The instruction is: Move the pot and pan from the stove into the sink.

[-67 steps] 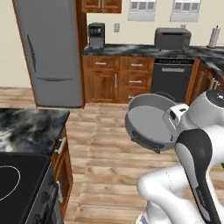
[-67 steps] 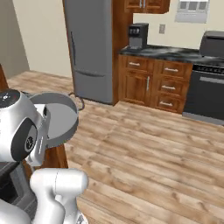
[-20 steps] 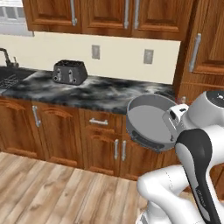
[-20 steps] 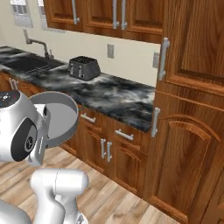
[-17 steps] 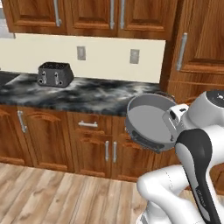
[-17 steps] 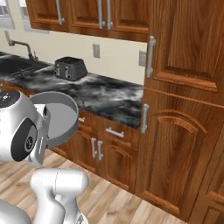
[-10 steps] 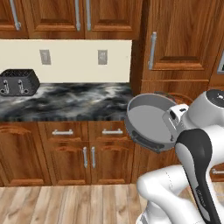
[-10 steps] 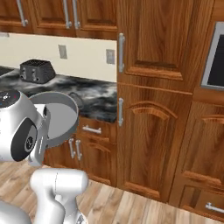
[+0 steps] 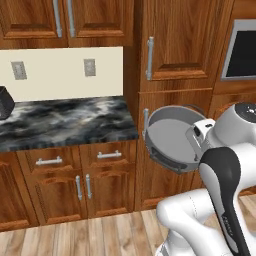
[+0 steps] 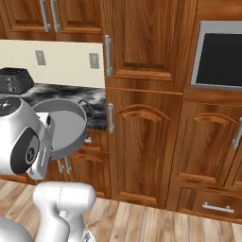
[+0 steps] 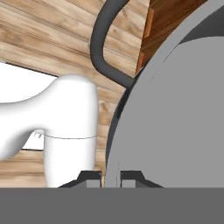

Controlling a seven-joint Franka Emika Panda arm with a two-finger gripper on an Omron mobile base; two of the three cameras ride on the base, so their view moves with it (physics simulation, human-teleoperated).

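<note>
The pot (image 9: 171,138) is a wide grey metal pot with a pale inside. It hangs in the air, roughly upright, in front of my white arm. Its open face looks up toward the camera in the left base view. From the right base view the pot (image 10: 66,124) sits just right of my arm's round joint. In the hand view my gripper (image 11: 110,179) is shut on the pot's rim, with the pale wall (image 11: 179,122) to the right and a dark loop handle (image 11: 101,49) above. The pan, the stove and the sink are out of view.
A black-grey marble counter (image 9: 65,125) over wooden drawers ends at tall wooden cabinets (image 10: 142,142). A dark toaster (image 10: 14,80) stands on the counter at the left. A built-in oven window (image 10: 220,54) sits at upper right. Wood-plank floor (image 9: 100,232) lies below.
The whole scene has slid left across both base views, so the camera has moved; the toaster has gone to the edge and the oven has come in. The pot stays in my shut gripper, unchanged.
</note>
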